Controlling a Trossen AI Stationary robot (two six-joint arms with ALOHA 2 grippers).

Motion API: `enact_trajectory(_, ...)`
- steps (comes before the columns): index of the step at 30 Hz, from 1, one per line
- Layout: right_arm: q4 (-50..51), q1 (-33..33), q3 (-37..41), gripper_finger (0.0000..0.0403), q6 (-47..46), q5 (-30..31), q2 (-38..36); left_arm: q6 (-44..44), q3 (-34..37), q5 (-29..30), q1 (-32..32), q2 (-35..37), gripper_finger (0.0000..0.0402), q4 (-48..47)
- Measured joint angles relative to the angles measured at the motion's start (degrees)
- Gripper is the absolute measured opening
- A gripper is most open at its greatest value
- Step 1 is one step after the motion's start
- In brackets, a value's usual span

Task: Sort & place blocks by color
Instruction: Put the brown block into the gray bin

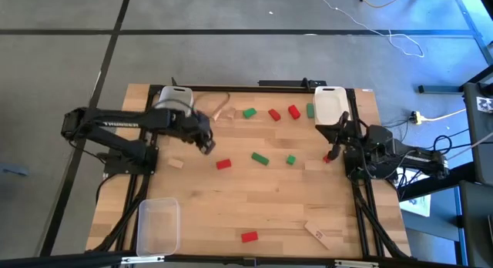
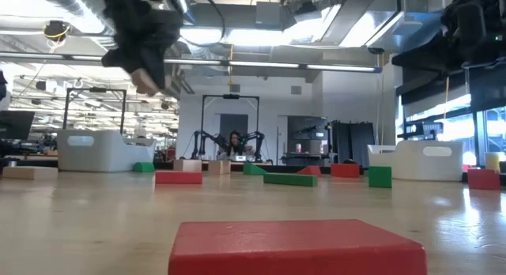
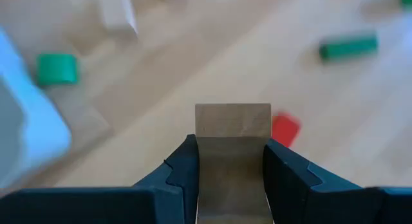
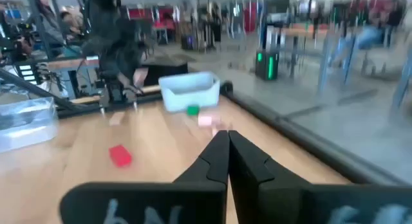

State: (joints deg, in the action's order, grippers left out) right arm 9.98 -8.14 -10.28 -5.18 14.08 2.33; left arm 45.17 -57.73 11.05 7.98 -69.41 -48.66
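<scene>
My left gripper (image 3: 233,161) is clamped on a pale wood block (image 3: 233,120), which sits between my two dark fingers (image 3: 183,166) and is lifted off the desk (image 1: 269,206), above its left half and nearer the far edge. A red block (image 1: 223,165) lies on the desk just beside it. My right gripper (image 4: 228,150) has its fingers pressed together on nothing, by the right edge, near a small red block (image 1: 326,159). The other red and green blocks lie scattered along the far edge and the middle; one more red block (image 1: 249,237) sits by the near edge, and a clear bin (image 1: 158,226) stands at the near left corner.
</scene>
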Motion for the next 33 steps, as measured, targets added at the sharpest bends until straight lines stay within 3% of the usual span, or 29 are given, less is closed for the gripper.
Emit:
enact_trajectory(7, 6.54, 0.00, -7.91, 0.0006, -7.82, -0.16, 6.38, 1.85, -3.94, -0.65, 10.81, 0.04, 0.0121, -7.52)
enact_trajectory(12, 6.76, 0.00, -14.08, 0.0006, -6.51, -0.17, 12.47, 0.33, -2.76, -1.85, 19.66, -0.02, 0.0121, -12.89)
enact_trajectory(19, 6.81, 0.00, -20.64, 0.0006, -4.56, -0.65, 20.68, -5.71, 0.54, -0.84, 31.02, -0.11, 0.0121, -11.90)
enact_trajectory(27, 6.80, 0.00, -23.43, 0.0006, -4.82, -0.65, 27.51, -11.86, 7.91, -4.26, 40.08, -0.09, 0.0122, -5.88)
enact_trajectory(33, 6.49, 0.00, -23.61, 0.0006, -5.08, -0.65, 29.76, -13.28, 10.39, -4.73, 43.80, -0.09, 0.0176, -4.43)
